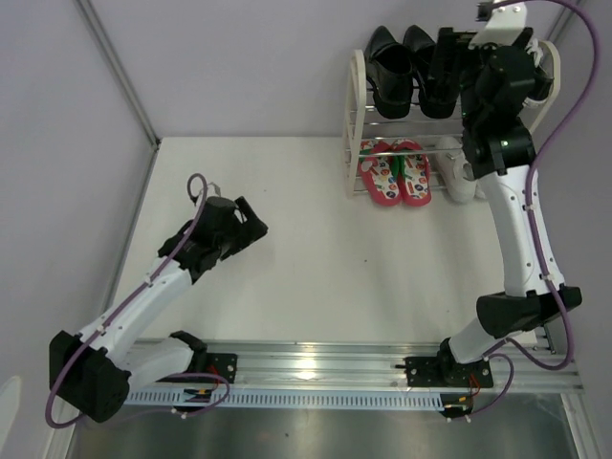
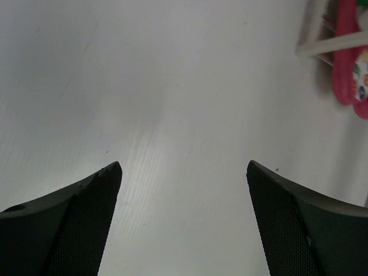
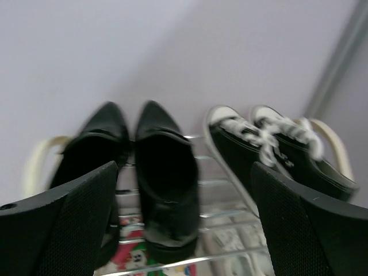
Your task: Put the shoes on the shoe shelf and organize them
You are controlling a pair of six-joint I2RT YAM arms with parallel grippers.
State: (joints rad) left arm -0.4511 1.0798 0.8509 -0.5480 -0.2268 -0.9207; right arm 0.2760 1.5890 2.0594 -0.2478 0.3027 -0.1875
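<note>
Left claw (image 1: 253, 225) sits well short of the shoe shelf (image 1: 356, 115), to its front-left, low over bare bench (image 1: 316, 258). Its jaws are spread wide with nothing between them, and its wrist view shows mostly bench, with the shelf's foot and part of the red flip-flops in the far corner.

The shelf stands at the back of the bench against the wall. On its lower tier, the red flip-flops (image 1: 397, 172) lie side by side in the left half. A white sneaker (image 1: 461, 177) is just right of them, partly hidden by the right arm, so I can't tell whether its mate is there.

On the upper tier, the black dress shoes (image 1: 392, 72) are paired on the left, toes to the wall. The black canvas sneakers (image 3: 276, 155) with white laces are on the right, beside them.

Right claw (image 1: 449, 67) hangs over the front of the shelf's upper tier, on the right side. Its jaws are wide apart, gripping nothing and touching no shoe.
</note>
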